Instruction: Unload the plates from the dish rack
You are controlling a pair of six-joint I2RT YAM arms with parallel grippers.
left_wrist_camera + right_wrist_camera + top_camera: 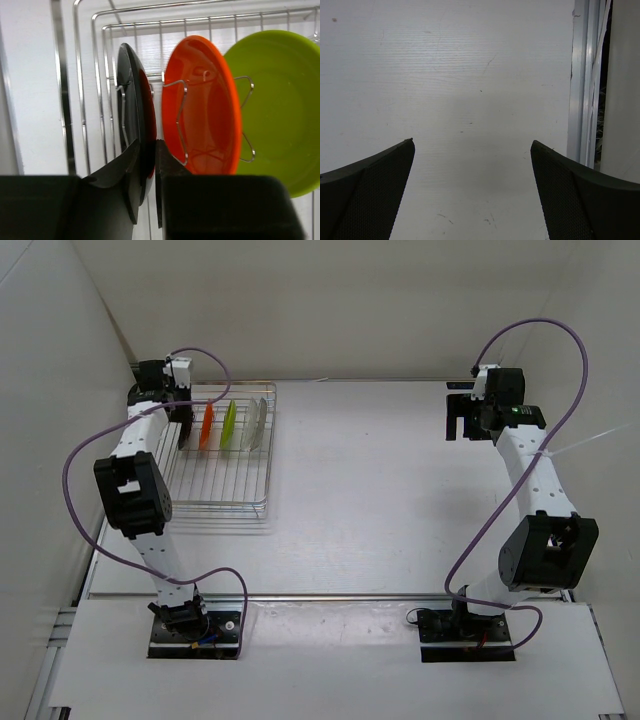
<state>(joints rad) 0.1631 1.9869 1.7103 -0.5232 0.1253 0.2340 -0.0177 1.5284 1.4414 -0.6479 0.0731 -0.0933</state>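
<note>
The dish rack (222,495) stands at the table's far left. Five plates stand on edge in it: black (185,432), orange (206,427), lime green (229,425) and two clear (259,423) ones. My left gripper (181,412) is at the black plate's top. In the left wrist view the gripper (147,146) has its jaws closed on the rim of the black plate (131,95), beside the orange plate (205,115) and the green plate (280,110). My right gripper (460,417) hangs open and empty over bare table at the far right, as the right wrist view (472,145) shows.
The rack's wire sides (95,75) rise close around the plates, and wire dividers run between them. The enclosure's left wall is just beside the rack. An aluminium rail (580,80) marks the table's right edge near my right gripper.
</note>
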